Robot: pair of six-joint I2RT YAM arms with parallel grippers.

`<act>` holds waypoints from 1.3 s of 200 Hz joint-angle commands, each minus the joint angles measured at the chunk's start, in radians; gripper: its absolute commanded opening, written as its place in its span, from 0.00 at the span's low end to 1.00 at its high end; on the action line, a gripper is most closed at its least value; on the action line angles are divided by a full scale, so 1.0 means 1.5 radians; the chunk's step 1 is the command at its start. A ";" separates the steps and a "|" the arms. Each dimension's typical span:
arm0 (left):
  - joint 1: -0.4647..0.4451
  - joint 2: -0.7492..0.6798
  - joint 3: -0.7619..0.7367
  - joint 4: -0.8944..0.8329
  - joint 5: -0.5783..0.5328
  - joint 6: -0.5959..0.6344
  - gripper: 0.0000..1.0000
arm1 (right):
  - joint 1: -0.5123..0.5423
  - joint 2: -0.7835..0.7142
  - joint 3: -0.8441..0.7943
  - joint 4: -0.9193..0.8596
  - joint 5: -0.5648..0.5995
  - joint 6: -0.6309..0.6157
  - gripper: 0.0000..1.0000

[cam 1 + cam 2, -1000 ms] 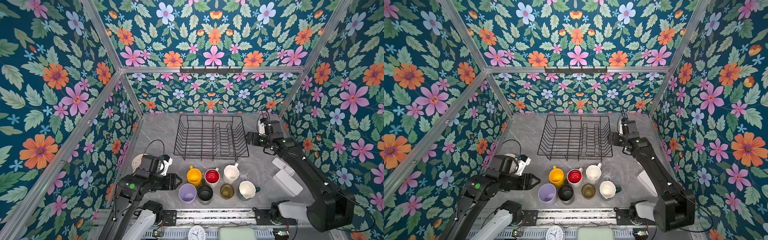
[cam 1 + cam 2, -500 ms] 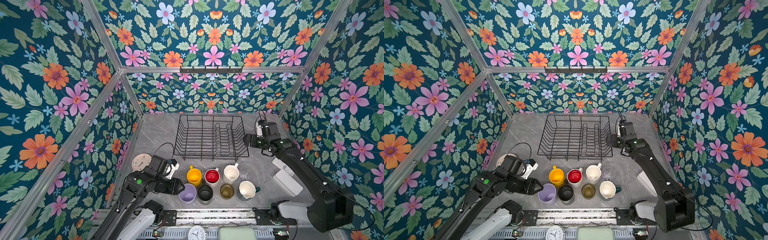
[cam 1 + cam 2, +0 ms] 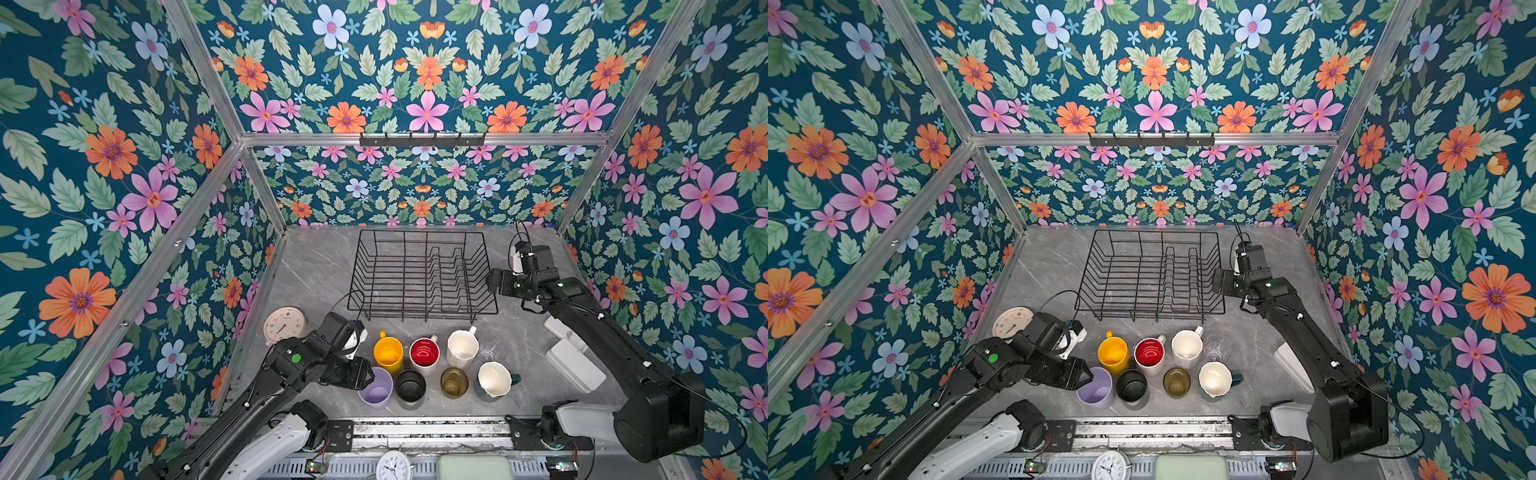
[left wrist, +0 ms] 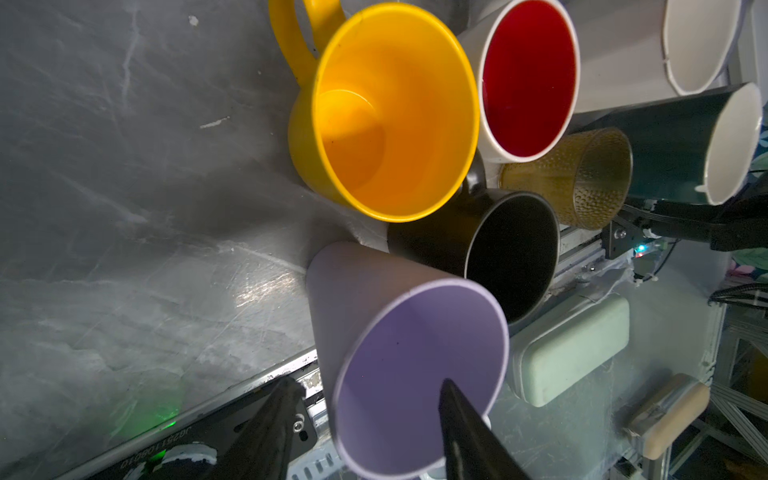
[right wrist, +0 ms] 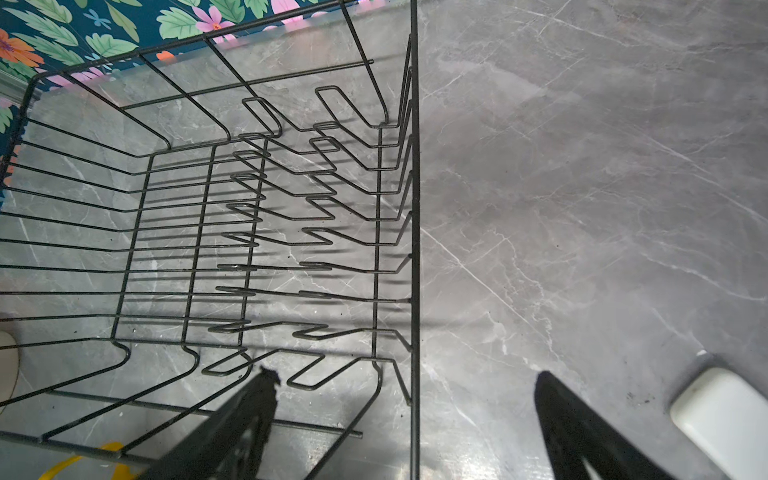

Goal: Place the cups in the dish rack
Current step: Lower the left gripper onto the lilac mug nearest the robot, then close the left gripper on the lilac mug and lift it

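The cups stand in two rows at the table's front. The lilac tumbler (image 3: 376,388) (image 4: 415,374), black mug (image 3: 410,384), amber glass (image 3: 454,381) and teal mug (image 3: 494,378) are nearest. Behind them are the yellow mug (image 3: 388,353), red-inside mug (image 3: 424,353), cream mug (image 3: 461,347) and clear glass (image 3: 488,353). My left gripper (image 3: 368,374) (image 4: 368,386) is open across the tumbler's left wall, one finger inside, one outside. The dish rack (image 3: 419,311) (image 5: 414,208) holds no cups. My right gripper (image 3: 492,282) (image 5: 405,376) hangs open over its right rim.
A round clock face (image 3: 284,326) lies left of the cups, behind my left arm. Two white boxes (image 3: 575,365) sit by the right wall. A mint case (image 3: 473,467) and a clock (image 3: 392,467) lie on the front rail. A black hook rail (image 3: 422,139) hangs on the back wall.
My left gripper has moved right and down onto the lilac tumbler's rim, and its jaws have narrowed a little. The right arm has barely shifted.
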 commanded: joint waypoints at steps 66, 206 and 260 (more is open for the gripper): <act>-0.077 0.042 -0.007 0.004 -0.129 -0.074 0.48 | 0.001 0.011 -0.013 0.031 -0.003 -0.001 0.96; -0.079 0.050 0.006 -0.012 -0.123 -0.066 0.16 | 0.001 0.014 -0.030 0.051 0.001 -0.003 0.97; -0.080 0.043 0.012 -0.029 -0.116 -0.059 0.00 | 0.001 0.012 -0.029 0.049 -0.004 -0.001 0.97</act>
